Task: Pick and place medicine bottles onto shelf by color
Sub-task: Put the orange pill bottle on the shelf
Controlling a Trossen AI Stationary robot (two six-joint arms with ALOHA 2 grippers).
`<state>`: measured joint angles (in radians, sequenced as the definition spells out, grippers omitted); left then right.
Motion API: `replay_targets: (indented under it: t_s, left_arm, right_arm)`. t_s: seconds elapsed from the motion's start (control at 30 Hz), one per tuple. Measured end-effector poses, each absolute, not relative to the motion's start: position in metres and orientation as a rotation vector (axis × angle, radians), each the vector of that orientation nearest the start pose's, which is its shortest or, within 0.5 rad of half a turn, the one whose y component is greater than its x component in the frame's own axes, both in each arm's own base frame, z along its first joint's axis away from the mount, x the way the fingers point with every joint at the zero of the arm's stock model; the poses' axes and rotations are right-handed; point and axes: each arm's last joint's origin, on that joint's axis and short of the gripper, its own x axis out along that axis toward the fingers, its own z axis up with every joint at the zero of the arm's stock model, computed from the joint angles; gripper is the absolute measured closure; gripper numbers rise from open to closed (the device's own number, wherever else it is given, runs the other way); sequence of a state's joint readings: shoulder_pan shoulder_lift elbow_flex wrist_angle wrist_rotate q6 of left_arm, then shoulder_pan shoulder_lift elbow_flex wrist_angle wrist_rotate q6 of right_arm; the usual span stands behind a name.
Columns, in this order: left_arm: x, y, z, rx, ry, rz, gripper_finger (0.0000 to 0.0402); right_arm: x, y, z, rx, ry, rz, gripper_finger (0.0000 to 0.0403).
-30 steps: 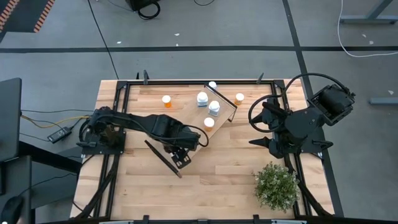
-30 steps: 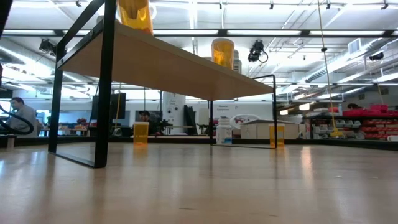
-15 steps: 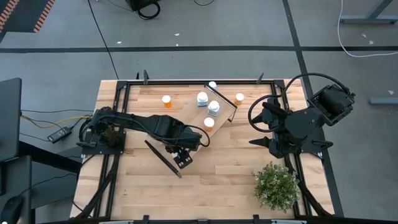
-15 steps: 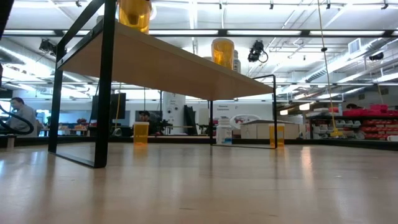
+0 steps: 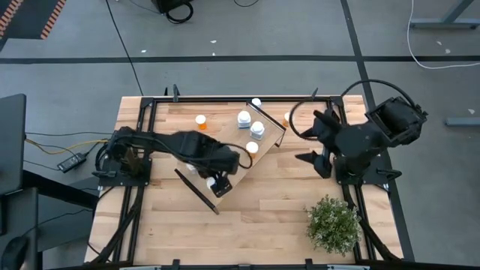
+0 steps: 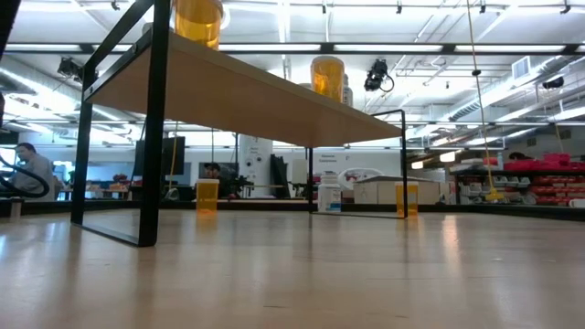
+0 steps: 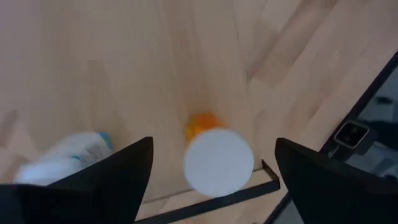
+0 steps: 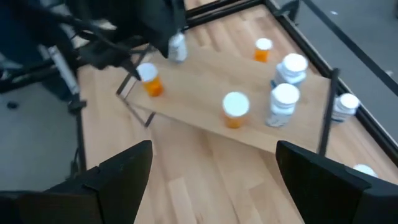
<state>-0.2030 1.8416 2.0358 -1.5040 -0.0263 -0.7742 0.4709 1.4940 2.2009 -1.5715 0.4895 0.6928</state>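
Note:
The shelf (image 5: 264,144) lies slantwise across the table's middle. My left gripper (image 7: 214,180) is open above the shelf's near-left end. Its fingers stand apart on either side of an orange bottle with a white cap (image 7: 217,160), which stands upright on the board (image 8: 149,79) (image 6: 198,20). A white bottle (image 7: 62,155) shows blurred beside it. Two white bottles (image 5: 244,118) (image 5: 258,129) and another orange bottle (image 5: 252,148) stand on the shelf's far-right part. My right gripper (image 5: 309,139) is open and empty at the table's right, facing the shelf.
An orange bottle (image 5: 201,120) stands on the table at the far left of the shelf, and a white-capped one (image 5: 256,103) by the far edge. A potted plant (image 5: 333,223) stands at the near right. A dark frame rims the table.
My left gripper has drifted a little toward the far edge, over the shelf's near-left end. The orange bottle there now stands upright on the board. My right arm has shifted only a little at the table's right, facing the shelf.

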Motion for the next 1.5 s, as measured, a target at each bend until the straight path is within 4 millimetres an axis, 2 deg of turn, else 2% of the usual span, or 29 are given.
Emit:
replay_targets:
  t_s: [0.2, 0.3, 0.47, 0.57, 0.73, 0.83, 1.0, 1.1, 1.23, 1.33, 1.5]
  left_arm:
    - [0.33, -0.043, 0.417, -0.427, 1.091, 0.393, 0.006]
    - [0.324, -0.026, 0.434, -0.363, 1.023, 0.433, 0.006]
    - [0.322, 0.011, 0.439, -0.217, 1.023, 0.451, 0.0066]
    - [0.32, 0.036, 0.439, -0.121, 1.051, 0.443, 0.0075]
    - [0.305, 0.069, 0.447, -0.016, 1.064, 0.441, 0.0092]
    - [0.283, 0.081, 0.462, 0.012, 1.029, 0.459, 0.0099]
    - [0.243, 0.095, 0.483, -0.052, 0.934, 0.519, 0.0106]
    - [0.231, 0.099, 0.488, -0.1, 0.874, 0.532, 0.0107]
    - [0.22, 0.097, 0.489, -0.144, 0.846, 0.541, 0.0107]
    - [0.216, 0.094, 0.486, -0.166, 0.85, 0.547, 0.0107]
    - [0.217, 0.091, 0.486, -0.206, 0.835, 0.552, 0.0106]
  right_arm:
    - [0.2, 0.056, 0.501, 0.331, 0.681, -0.426, 0.0054]
    - [0.204, 0.039, 0.501, 0.375, 0.665, -0.512, 0.0054]
    - [0.209, 0.006, 0.5, 0.43, 0.647, -0.655, 0.0054]
    - [0.214, -0.015, 0.492, 0.454, 0.678, -0.727, 0.0054]
    - [0.228, -0.046, 0.455, 0.54, 0.838, -0.835, 0.0054]
    - [0.236, -0.064, 0.43, 0.602, 0.918, -0.867, 0.0054]
    - [0.244, -0.1, 0.39, 0.808, 0.947, -0.908, 0.0054]
    - [0.242, -0.123, 0.365, 0.921, 0.965, -0.937, 0.0054]
    - [0.229, -0.147, 0.33, 1.019, 1.036, -0.983, 0.0054]
    - [0.22, -0.16, 0.307, 1.074, 1.075, -0.992, 0.0054]
    - [0.219, -0.175, 0.284, 1.106, 1.006, -0.958, 0.0054]
